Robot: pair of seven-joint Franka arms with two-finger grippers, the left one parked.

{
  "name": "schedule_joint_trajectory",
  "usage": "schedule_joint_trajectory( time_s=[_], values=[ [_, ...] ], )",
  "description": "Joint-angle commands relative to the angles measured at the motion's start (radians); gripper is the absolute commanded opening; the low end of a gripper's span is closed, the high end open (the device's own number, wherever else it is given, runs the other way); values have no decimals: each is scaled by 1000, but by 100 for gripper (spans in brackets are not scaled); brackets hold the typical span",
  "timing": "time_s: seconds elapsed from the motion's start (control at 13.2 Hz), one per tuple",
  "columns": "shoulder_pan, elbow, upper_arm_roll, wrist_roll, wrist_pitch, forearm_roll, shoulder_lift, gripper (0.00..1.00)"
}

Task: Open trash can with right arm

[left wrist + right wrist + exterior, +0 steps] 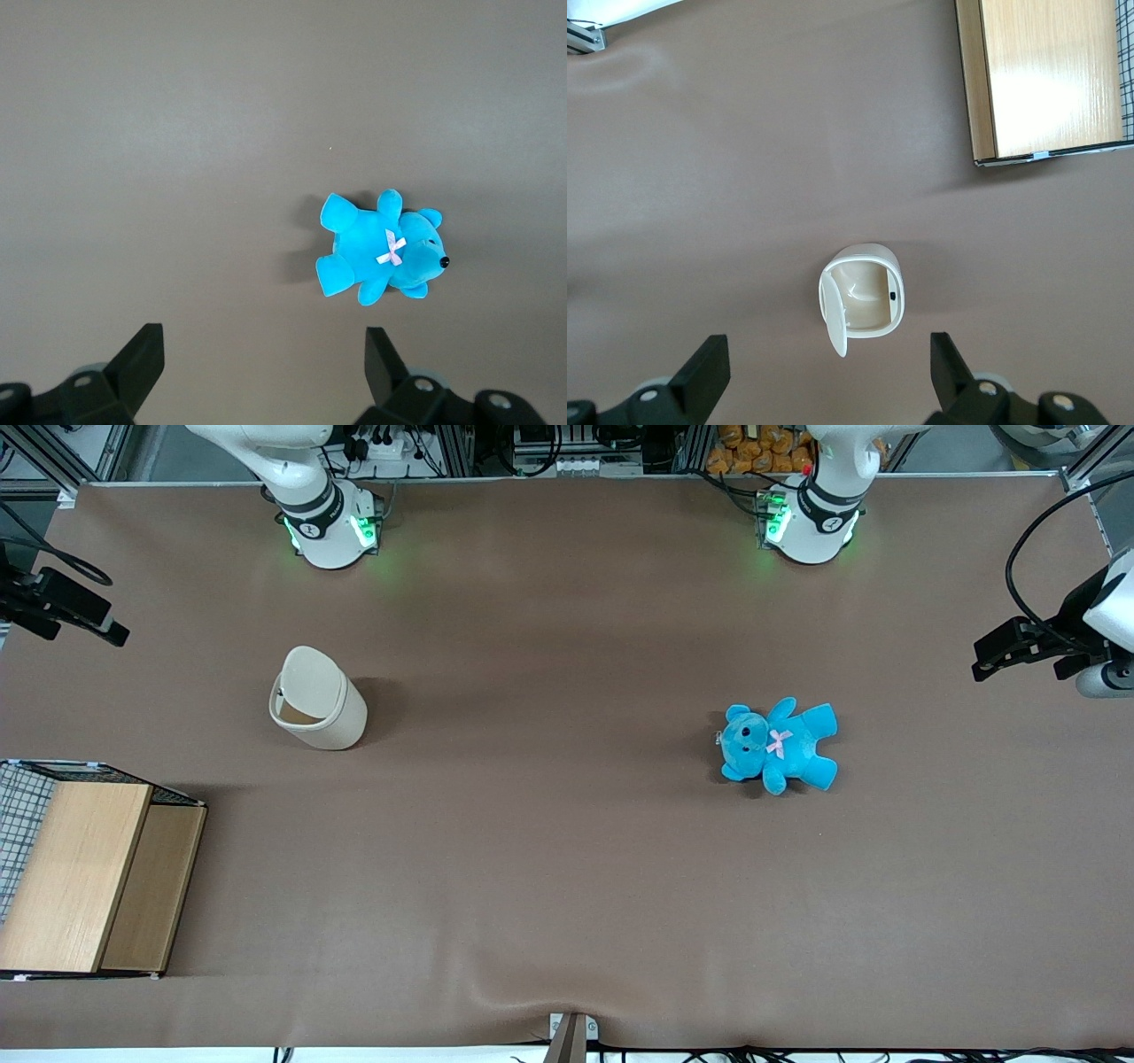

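Note:
The cream-white trash can stands upright on the brown table, toward the working arm's end. Its hinged lid is tipped up, and the opening shows below it. In the right wrist view the trash can shows its hollow inside, with the lid standing on edge beside the opening. My right gripper is open, with both black fingers spread wide. It is empty, high above the table and clear of the can. In the front view the gripper shows at the picture's edge.
A wooden box with wire mesh sits nearer the front camera than the can, at the working arm's end; it also shows in the right wrist view. A blue teddy lies toward the parked arm's end and shows in the left wrist view.

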Motion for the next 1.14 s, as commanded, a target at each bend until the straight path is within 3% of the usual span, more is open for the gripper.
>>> schedule_joint_trajectory(
  time_s=[0.0, 0.15, 1.06],
  values=[
    [-6, -3, 3, -45, 6, -37, -6, 100],
    [6, -1, 7, -90, 11, -111, -6, 100],
    [20, -14, 1, -179, -3, -145, 9, 100]
  ],
)
